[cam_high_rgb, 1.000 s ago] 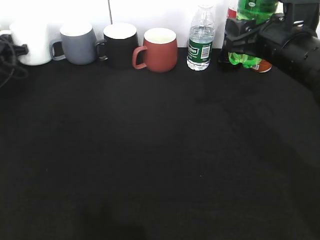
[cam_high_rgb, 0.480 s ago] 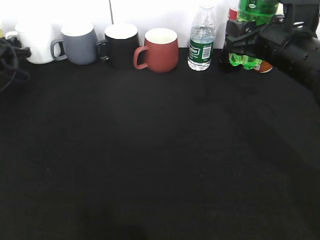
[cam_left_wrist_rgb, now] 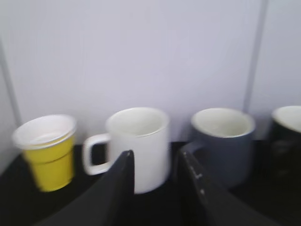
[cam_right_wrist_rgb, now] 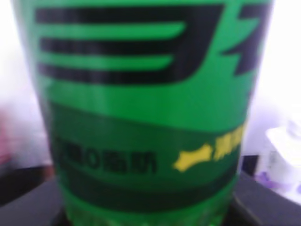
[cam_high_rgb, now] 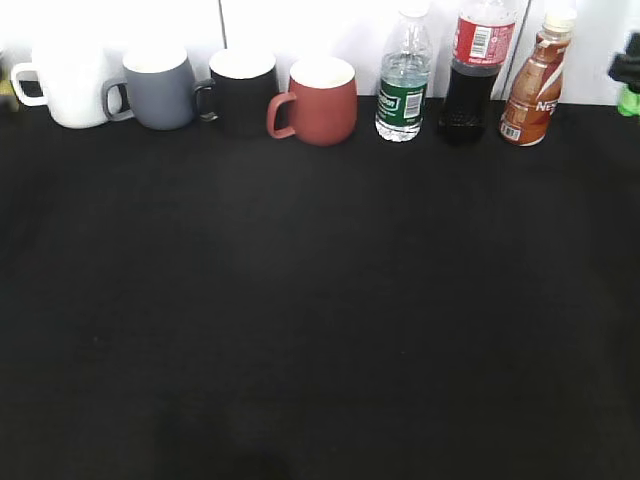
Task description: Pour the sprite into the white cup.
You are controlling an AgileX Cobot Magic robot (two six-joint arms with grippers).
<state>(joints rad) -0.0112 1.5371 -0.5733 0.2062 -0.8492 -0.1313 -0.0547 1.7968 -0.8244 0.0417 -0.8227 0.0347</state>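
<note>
The sprite (cam_right_wrist_rgb: 141,117) fills the right wrist view with its green label, very close. In the exterior view only a green sliver of it (cam_high_rgb: 630,98) shows at the far right edge, under the black right gripper (cam_high_rgb: 627,68), which holds it. The white cup (cam_high_rgb: 62,86) stands at the far left of the back row, handle to the left. In the left wrist view the white cup (cam_left_wrist_rgb: 139,147) stands upright just beyond my open, empty left gripper (cam_left_wrist_rgb: 155,162), seen between the two fingers and apart from them. The left arm is out of the exterior view.
Along the back wall stand a grey mug (cam_high_rgb: 157,88), black mug (cam_high_rgb: 242,90), red mug (cam_high_rgb: 320,100), clear water bottle (cam_high_rgb: 402,88), cola bottle (cam_high_rgb: 473,75) and brown drink bottle (cam_high_rgb: 530,88). A yellow paper cup (cam_left_wrist_rgb: 47,150) stands left of the white cup.
The right arm has carried the sprite to the right, almost out of the exterior view, uncovering the cola and brown bottles. The left arm's dark tip has left the view's left edge.
</note>
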